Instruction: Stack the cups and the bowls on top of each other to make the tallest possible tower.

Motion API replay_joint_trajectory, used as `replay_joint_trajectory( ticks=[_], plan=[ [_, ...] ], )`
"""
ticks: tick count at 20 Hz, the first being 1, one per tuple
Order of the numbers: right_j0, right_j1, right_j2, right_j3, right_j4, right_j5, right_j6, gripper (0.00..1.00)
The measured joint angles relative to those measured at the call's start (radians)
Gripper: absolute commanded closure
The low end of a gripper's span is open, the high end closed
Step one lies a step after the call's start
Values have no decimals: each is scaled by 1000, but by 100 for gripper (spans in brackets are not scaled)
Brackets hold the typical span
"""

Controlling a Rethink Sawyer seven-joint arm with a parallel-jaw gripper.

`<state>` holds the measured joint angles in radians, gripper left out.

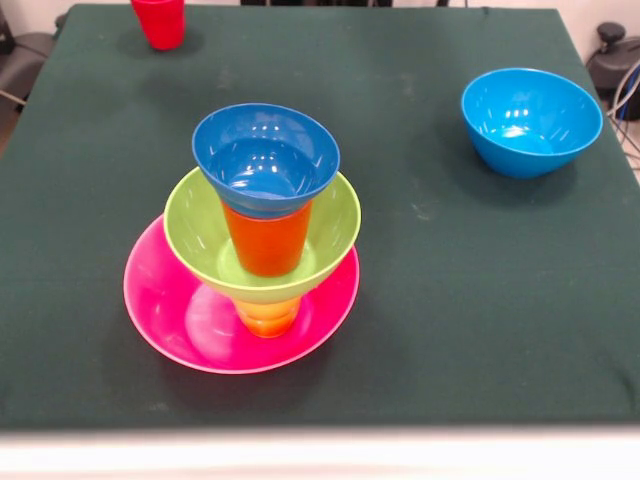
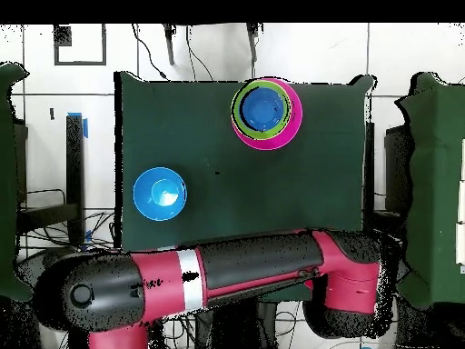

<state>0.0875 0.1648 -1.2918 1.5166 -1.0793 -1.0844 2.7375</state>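
Pink bowl (image 1: 170,320) carries the tower (image 1: 262,230) near the table's (image 1: 450,330) front edge; light blue bowl (image 1: 531,120) and red cup (image 1: 160,22) stand apart. The claw is outside the front view.

We found open cloth between the tower (image 1: 262,240) and the light blue bowl (image 1: 531,120); a red cup (image 1: 160,22) stood far left.

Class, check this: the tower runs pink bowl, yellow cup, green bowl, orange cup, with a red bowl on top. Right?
Not quite. In the front view the top piece is a dark blue bowl, not red. The rest holds: pink bowl, yellow cup, green bowl, orange cup.
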Motion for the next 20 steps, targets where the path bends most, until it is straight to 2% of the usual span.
replay_joint_trajectory(
  ticks=[5,7,15,20],
  plan=[
    [-11,-66,43,-7,-94,-101,14,100],
    [-15,-82,55,-10,-111,-122,18,100],
    [-40,-144,113,-32,-164,-188,30,100],
    [-63,-169,152,-50,-171,-195,37,100]
  ],
)
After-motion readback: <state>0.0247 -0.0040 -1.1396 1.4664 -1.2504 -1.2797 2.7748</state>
